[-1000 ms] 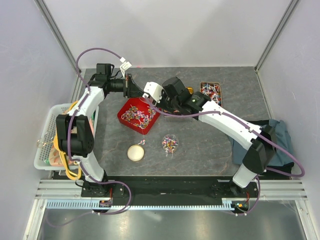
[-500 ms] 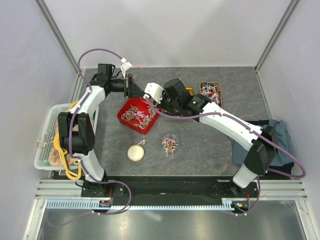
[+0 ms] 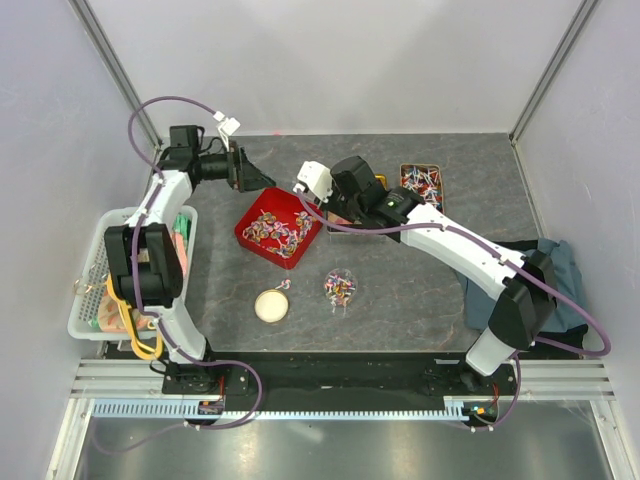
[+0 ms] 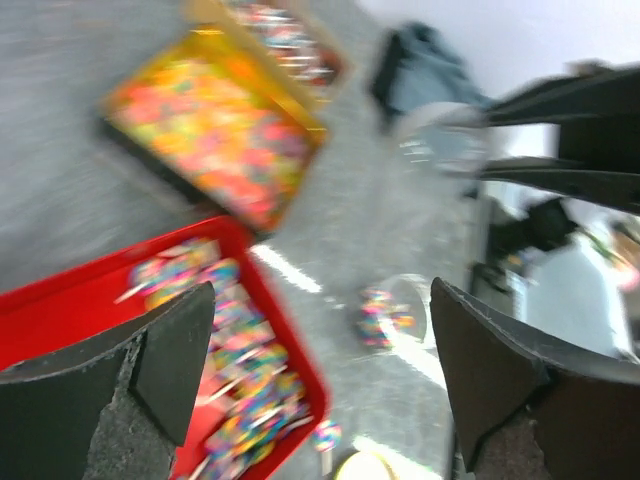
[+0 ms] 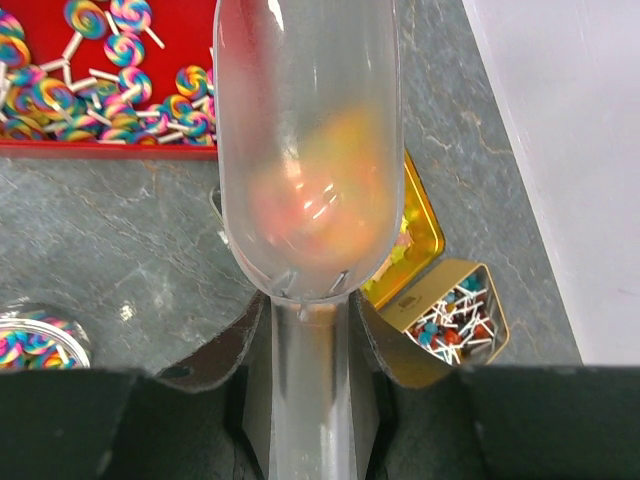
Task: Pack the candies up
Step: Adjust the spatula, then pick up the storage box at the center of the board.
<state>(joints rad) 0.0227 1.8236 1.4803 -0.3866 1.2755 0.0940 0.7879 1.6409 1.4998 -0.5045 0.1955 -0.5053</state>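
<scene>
Candies [image 5: 318,190] showed as a blurred orange-and-pink heap through the empty bowl of a clear scoop [image 5: 308,90], whose handle the right gripper [image 5: 308,345] clamped between its fingers. They filled the gold tin [image 4: 270,78] beneath the scoop, just beside the red tray [image 5: 100,148] of swirl lollipops [image 5: 90,100]. The left gripper [image 4: 320,330] hung over the table's far left, jaws wide apart with nothing between them, well apart from the scoop.
</scene>
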